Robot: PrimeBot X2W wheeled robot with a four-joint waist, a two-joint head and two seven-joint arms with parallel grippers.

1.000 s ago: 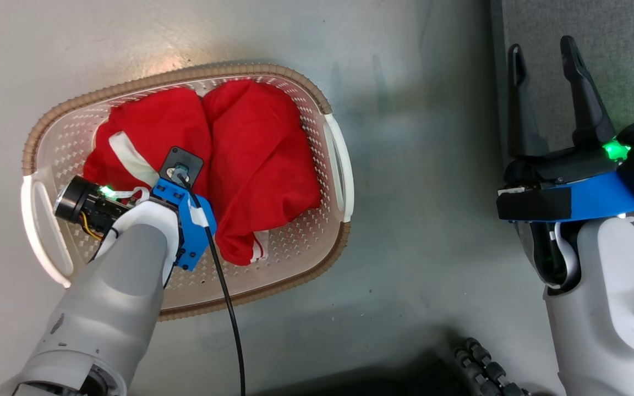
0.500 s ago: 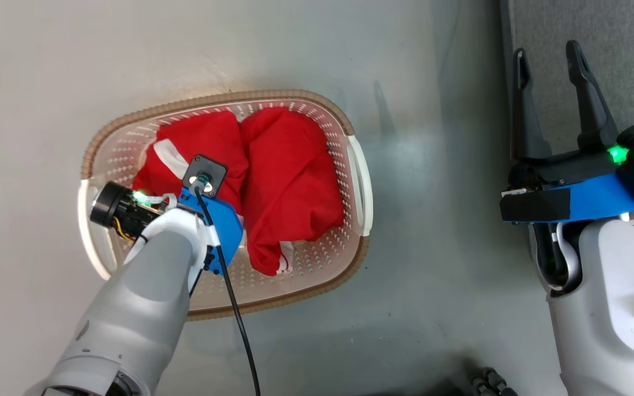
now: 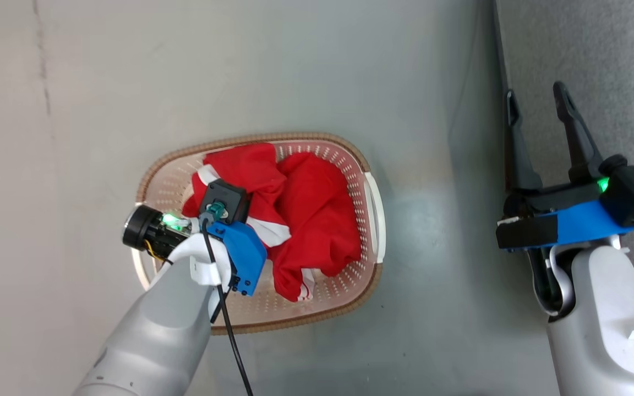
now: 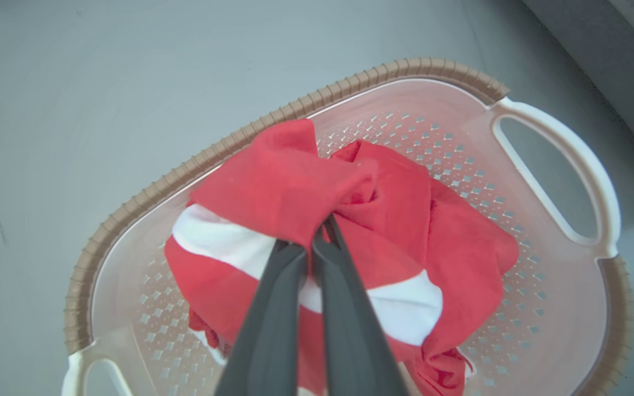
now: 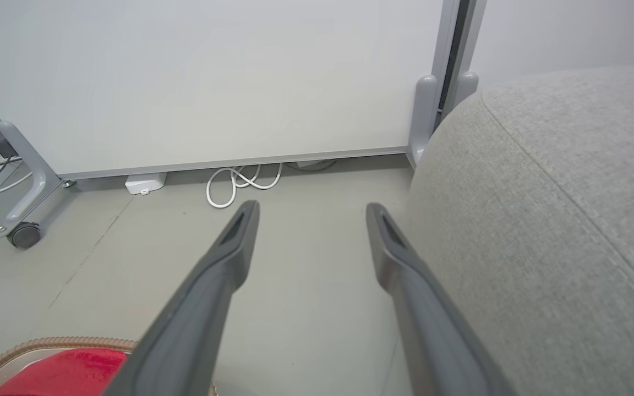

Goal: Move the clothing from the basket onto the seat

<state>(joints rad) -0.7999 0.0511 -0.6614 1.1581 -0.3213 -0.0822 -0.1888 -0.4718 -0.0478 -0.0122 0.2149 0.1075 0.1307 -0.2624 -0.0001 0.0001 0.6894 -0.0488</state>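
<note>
Now that the left fingers [image 4: 273,308] have clenched on a red fold and pulled upward, the clothing [image 4: 273,187] bunches but remains inside the basket [image 4: 350,88] — lift begun; the right fingers [image 3: 574,132] hang spread, empty, beside the seat [image 3: 614,55].

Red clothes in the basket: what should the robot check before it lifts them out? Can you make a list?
1. Left gripper shut on the clothing: ok.
2. All of it caught in that grip: cannot tell.
3. Clothing lifted clear of the basket: not ok, it lies inside.
4. Right gripper open, holding nothing: ok.
5. Seat close by on the robot's right: ok.
</note>
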